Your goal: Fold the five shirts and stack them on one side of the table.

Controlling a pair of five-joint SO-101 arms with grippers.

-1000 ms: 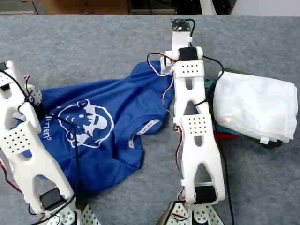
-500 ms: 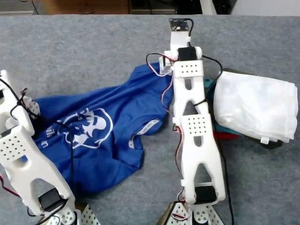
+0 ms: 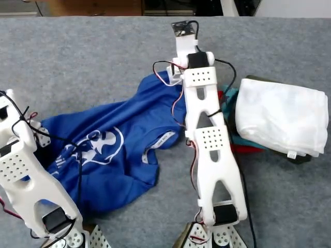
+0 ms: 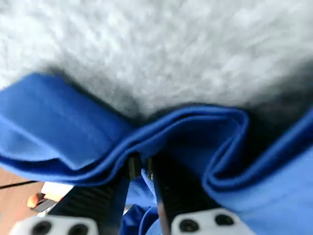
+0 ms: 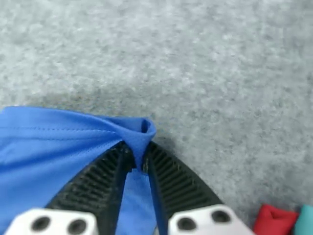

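Grey felt table (image 3: 77, 51): blue shirt (image 3: 124, 129) lies crumpled centre-left, folded stack (image 3: 282, 121) to the right. Left gripper (image 4: 141, 164) & right gripper (image 5: 138, 159) each clamped on a shirt edge. Risk: thin pinches slip w/ uneven pull btwn the 2 arms, so the cloth bunches.

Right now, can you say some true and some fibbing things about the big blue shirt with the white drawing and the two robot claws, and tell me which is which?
1. The right gripper is shut on a fold of the blue cloth shirt with the white print. True.
2. The left gripper is open and holds nothing. False: it is shut on the blue shirt.
3. The folded white cloth shirt lies under its pile. False: it lies on top, over red cloth and teal cloth.
4. The blue shirt lies rumpled, not folded. True.
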